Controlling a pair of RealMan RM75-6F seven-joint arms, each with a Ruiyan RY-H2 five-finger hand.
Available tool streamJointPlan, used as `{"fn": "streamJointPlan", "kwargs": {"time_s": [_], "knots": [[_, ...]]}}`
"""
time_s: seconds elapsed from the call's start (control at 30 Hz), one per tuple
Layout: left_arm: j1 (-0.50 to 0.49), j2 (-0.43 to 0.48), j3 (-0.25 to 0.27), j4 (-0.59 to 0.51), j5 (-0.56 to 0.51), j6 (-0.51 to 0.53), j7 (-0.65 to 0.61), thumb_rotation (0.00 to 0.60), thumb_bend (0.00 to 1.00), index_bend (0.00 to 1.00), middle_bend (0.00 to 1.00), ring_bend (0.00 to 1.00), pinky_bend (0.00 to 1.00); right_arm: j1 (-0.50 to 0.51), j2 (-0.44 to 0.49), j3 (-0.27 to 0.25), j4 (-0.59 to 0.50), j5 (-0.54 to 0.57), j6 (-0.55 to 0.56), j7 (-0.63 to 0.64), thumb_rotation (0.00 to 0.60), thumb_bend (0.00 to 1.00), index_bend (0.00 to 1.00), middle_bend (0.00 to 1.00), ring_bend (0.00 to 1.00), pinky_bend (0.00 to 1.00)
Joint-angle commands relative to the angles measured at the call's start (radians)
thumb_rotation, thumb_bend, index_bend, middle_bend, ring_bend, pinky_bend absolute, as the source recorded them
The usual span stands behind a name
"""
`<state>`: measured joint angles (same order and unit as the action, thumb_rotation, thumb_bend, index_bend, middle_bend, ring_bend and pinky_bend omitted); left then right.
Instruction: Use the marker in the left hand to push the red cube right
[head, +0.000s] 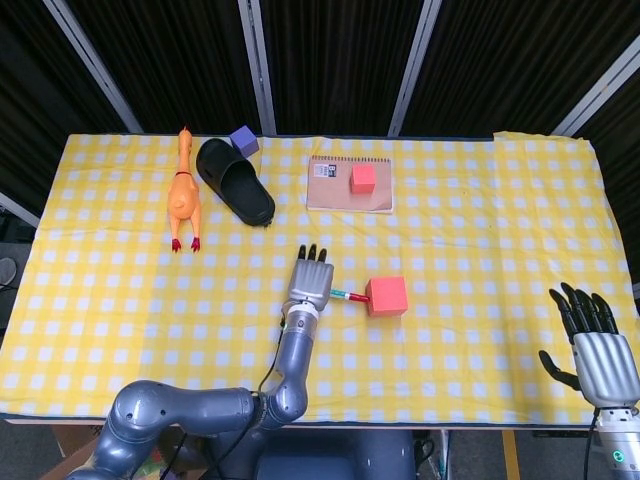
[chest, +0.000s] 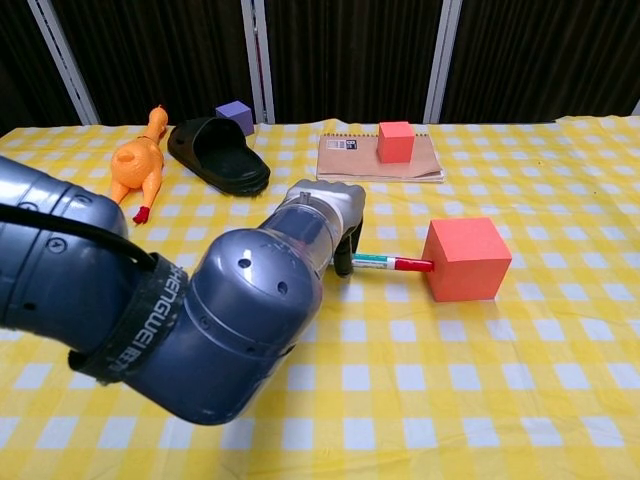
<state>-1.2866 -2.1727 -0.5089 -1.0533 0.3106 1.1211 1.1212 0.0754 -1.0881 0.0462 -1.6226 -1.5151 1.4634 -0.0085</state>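
So the left hand (head: 311, 282) is gripping the marker (chest: 392, 263) with its fingers curled round the barrel, and the marker is sticking straight out to the right, lying pretty much level along the tablecloth (head: 480, 210). The red cube (head: 386, 296) is sitting directly to the right of that hand, near the middle of the table, and the marker's red tip is touching the cube's left face, or as good as touching. That's the bit that matters: the marker's long axis is running left-to-right and pointing right at the cube, so my guess is a plain sideways push is all it's needing, as long as the tip is staying centred and not sliding off a corner. The right hand (head: 598, 348) is hanging way off at the near right corner, fingers spread, holding nothing, well apart from everything. The head view is showing the whole layout from above, including that idle hand. The chest view is losing the right hand entirely, and the big left arm is blocking a lot, but it's giving a much better look at the tip meeting the cube low on its face.
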Motion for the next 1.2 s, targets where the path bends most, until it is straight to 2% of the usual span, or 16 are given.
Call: {"fn": "streamJointPlan", "kwargs": {"time_s": [0.03, 0.27, 0.57, 0.7, 0.9, 1.2], "knots": [[0.01, 0.007, 0.004, -0.008, 0.007, 0.005, -0.002, 0.6, 0.48, 0.62, 0.1, 0.0, 0.0, 0.0, 0.0, 0.0, 0.0, 0.0, 0.001, -0.001, 0.6, 0.35, 0.0, 0.0, 0.0, 0.0], [0.057, 0.06, 0.026, -0.078, 0.032, 0.03, -0.007, 0.6, 0.48, 0.62, 0.1, 0.0, 0.0, -0.001, 0.0, 0.001, 0.0, 0.002, 0.001, -0.004, 0.6, 0.35, 0.0, 0.0, 0.0, 0.0], [0.171, 0.206, 0.084, -0.279, 0.059, 0.081, -0.028, 0.6, 0.48, 0.62, 0.1, 0.0, 0.0, 0.0, 0.0, 0.001, 0.001, 0.006, -0.002, -0.008, 0.6, 0.35, 0.0, 0.0, 0.0, 0.0], [0.243, 0.311, 0.13, -0.414, 0.085, 0.112, -0.05, 0.6, 0.48, 0.61, 0.1, 0.0, 0.0, 0.001, -0.001, 0.001, 0.002, 0.007, -0.004, -0.015, 0.6, 0.35, 0.0, 0.0, 0.0, 0.0], [0.372, 0.486, 0.239, -0.592, 0.166, 0.153, -0.124, 0.6, 0.48, 0.61, 0.1, 0.0, 0.0, 0.001, -0.005, 0.001, 0.0, 0.004, -0.003, -0.02, 0.6, 0.35, 0.0, 0.0, 0.0, 0.0], [0.528, 0.676, 0.348, -0.691, 0.263, 0.153, -0.292, 0.6, 0.48, 0.61, 0.1, 0.0, 0.0, 0.002, -0.011, 0.001, -0.003, 0.006, -0.004, -0.04, 0.6, 0.35, 0.0, 0.0, 0.0, 0.0]]}}
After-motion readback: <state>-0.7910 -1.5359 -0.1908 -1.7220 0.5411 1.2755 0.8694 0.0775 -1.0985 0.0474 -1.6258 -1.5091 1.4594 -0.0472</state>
